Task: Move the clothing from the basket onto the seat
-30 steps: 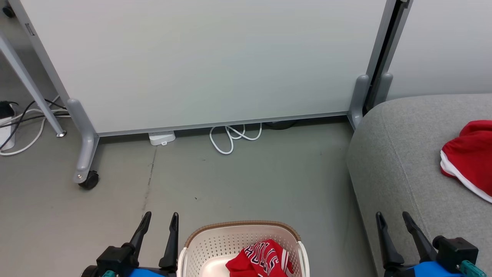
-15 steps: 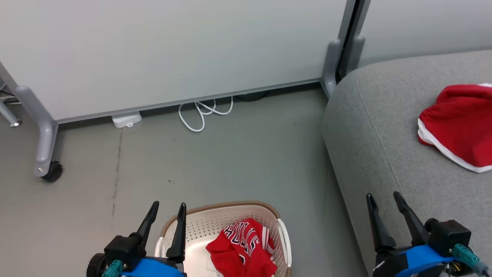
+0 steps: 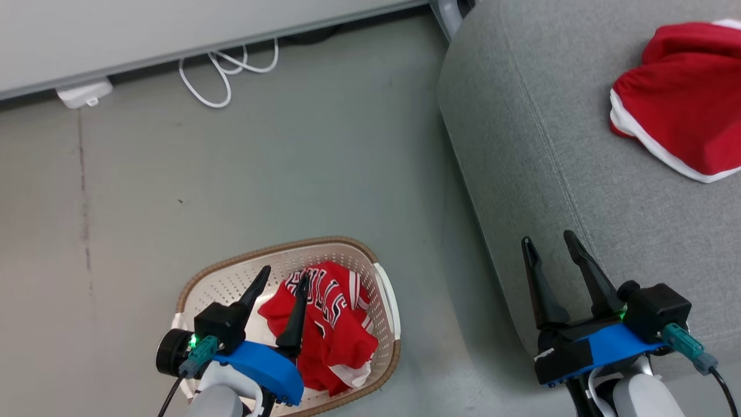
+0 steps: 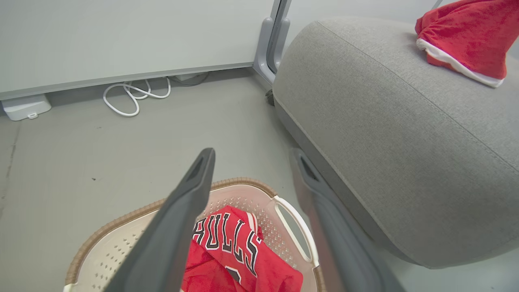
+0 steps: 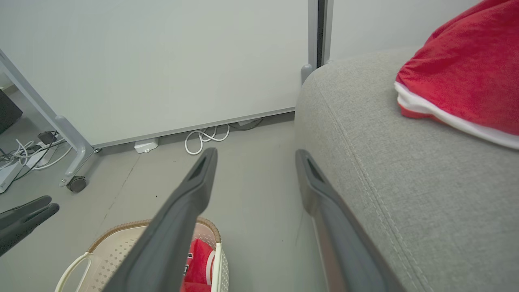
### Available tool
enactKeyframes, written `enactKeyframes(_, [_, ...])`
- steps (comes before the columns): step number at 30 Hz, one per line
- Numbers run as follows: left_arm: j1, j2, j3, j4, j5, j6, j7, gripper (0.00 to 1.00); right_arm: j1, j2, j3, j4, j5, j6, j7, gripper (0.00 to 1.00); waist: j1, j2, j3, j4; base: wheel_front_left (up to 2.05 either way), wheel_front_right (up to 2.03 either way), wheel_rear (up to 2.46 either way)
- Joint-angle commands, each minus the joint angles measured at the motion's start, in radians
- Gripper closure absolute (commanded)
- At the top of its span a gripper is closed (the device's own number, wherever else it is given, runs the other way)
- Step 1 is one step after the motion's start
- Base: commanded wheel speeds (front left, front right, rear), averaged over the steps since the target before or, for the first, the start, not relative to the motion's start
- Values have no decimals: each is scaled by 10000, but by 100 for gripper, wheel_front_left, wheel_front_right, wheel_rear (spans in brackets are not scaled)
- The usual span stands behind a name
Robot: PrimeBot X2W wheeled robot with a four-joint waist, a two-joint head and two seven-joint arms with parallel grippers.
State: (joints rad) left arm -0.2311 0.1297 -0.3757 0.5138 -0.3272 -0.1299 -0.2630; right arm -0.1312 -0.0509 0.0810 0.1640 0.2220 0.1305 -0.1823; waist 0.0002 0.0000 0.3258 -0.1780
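Grey floor (image 3: pixel 260 174) w/ thin dark seam (image 3: pixel 84 191). White cable (image 3: pixel 223 72) looped at panel (image 3: pixel 145 35) base, white box (image 3: pixel 85 94) just beside. Panel leg on black caster (image 5: pixel 76 183); tangled cords (image 5: pixel 24 156) near it.

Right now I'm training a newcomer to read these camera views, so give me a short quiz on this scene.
1. How many garments lie on the seat?
2. True or false: the right gripper holds a garment.
3. The lettered jersey lies: A on the seat, B in the basket, C in the right gripper.
Key: 1 one, a red garment with white trim; 2 false, it is open and empty; 3 B.
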Motion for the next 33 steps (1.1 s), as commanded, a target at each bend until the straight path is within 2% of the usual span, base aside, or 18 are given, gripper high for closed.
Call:
enactKeyframes(1, [-274, 103, -56, 106, -54, -11, -26, 0, -205, 8, 63, -13, 17, 5, -61, 0, -2, 0, 756, -440, 0, 0, 0])
enactKeyframes(8, [-1476, 254, -741, 1611, -501, -11, -26, 0, -954, 9, 747, -10, 244, 5, -364, 0, -2, 0, 1864, -847, 0, 0, 0])
enactKeyframes(19, [-3232, 341, -1274, 3679, -1107, -11, 77, 0, -1793, 10, 1506, -225, 622, 5, -750, 0, -2, 0, 3407, -1374, 0, 0, 0])
enactKeyframes(33, [-4381, 160, -1485, 5395, -1652, -11, 376, 0, -2116, 10, 1889, -493, 1025, 5, -840, 0, -2, 0, 4511, -1816, 0, 0, 0])
